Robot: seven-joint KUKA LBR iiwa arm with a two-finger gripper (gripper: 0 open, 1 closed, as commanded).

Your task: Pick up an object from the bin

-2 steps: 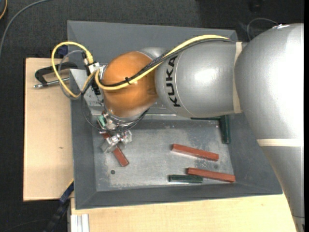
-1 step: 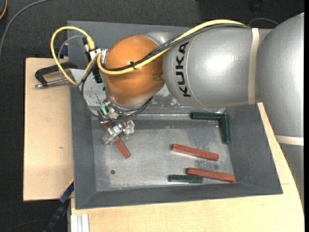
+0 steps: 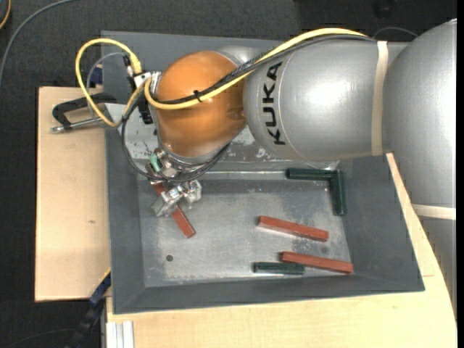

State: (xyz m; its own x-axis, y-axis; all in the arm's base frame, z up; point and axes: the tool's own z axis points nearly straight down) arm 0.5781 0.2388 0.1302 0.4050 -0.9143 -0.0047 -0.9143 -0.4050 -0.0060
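My gripper hangs low over the left part of the bin, under the orange wrist cover. Its metal fingers sit at the middle of a short red stick that lies slanting on the bin floor. The stick's middle part is at the fingertips, and I cannot make out whether they are round it or only above it.
Two longer red sticks lie on the right half of the floor, with a dark green stick beside the lower one. A dark green L-shaped piece rests near the back right. The big silver arm covers the bin's upper part.
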